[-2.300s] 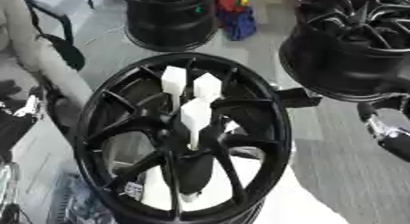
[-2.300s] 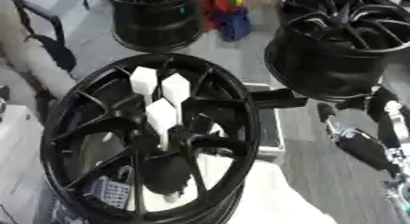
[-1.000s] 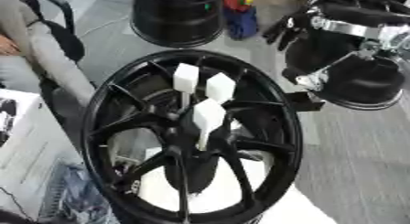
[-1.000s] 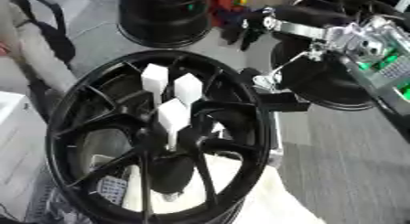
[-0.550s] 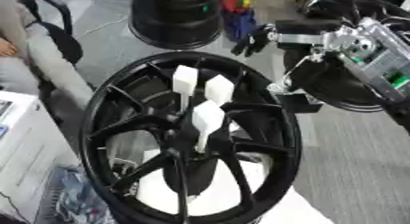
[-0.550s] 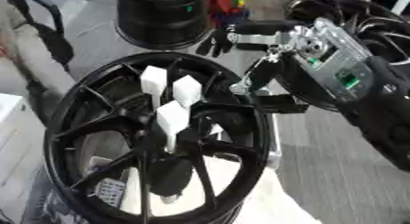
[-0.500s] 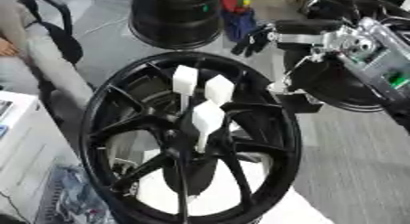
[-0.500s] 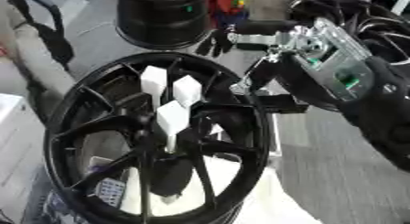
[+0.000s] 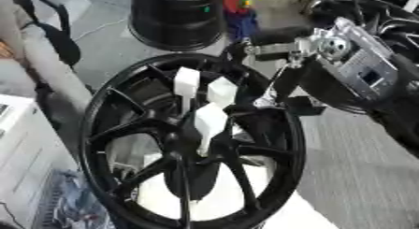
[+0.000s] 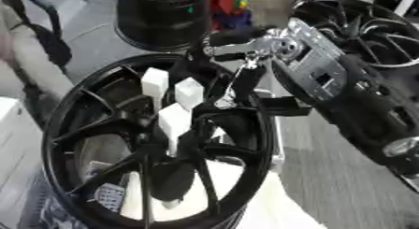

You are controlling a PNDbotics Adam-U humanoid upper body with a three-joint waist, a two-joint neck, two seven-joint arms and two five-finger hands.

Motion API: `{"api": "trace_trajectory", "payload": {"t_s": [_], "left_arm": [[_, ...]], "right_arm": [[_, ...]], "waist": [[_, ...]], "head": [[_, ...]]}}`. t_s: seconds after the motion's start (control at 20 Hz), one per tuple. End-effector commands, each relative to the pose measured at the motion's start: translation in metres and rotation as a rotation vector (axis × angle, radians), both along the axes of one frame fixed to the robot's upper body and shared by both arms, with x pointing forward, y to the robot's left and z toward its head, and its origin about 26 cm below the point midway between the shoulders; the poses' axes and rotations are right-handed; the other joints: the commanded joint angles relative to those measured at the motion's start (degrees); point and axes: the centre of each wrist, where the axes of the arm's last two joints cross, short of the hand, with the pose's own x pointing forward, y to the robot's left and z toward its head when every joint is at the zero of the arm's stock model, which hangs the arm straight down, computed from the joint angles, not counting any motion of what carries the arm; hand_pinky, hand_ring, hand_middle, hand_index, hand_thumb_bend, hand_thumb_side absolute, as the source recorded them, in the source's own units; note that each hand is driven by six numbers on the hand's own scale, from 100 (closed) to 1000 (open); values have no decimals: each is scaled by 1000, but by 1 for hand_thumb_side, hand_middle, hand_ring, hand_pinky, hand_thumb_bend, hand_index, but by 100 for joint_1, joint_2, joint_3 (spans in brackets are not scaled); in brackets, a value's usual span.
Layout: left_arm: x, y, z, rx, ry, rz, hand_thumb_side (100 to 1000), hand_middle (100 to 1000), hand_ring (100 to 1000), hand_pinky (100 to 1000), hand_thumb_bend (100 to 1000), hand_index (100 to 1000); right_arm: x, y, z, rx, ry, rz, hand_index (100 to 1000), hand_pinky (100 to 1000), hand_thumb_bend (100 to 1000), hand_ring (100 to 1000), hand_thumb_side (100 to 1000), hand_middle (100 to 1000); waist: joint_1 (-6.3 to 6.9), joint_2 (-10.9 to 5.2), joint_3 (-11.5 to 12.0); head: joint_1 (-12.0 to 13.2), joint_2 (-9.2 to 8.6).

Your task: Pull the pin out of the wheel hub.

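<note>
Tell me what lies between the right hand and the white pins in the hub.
Nothing but the wheel's black spokes: the right hand hovers apart from the white pins, clearest in the right eye view.

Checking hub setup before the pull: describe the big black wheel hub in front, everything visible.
The wheel hub is glossy black, metal by its look, with thin spokes running from a dark centre to a wide rim. It lies tilted, face up, on something white. Three white block-topped pins stand among the spokes near the centre. The right hand reaches over its upper right rim; whether it touches is unclear.
</note>
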Motion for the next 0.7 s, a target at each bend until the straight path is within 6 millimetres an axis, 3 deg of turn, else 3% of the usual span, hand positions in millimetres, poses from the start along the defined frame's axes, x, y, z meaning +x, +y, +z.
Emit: {"api": "trace_trajectory", "payload": {"t_s": [0.05,0.7], "left_arm": [[2,2,12,30,-31,-12,218,637,535,597,451,735],[4,0,14,28,-38,-21,219,637,535,597,452,735]], "right_arm": [[3,5,9,-6,-13,12,910,843,300,842,179,844],[20,15,-11,-27,40,9,905,837,288,826,137,825]], "waist": [[31,-79,21],[23,-49,136]], "head": [[-45,-37],[-128,-82]]}}
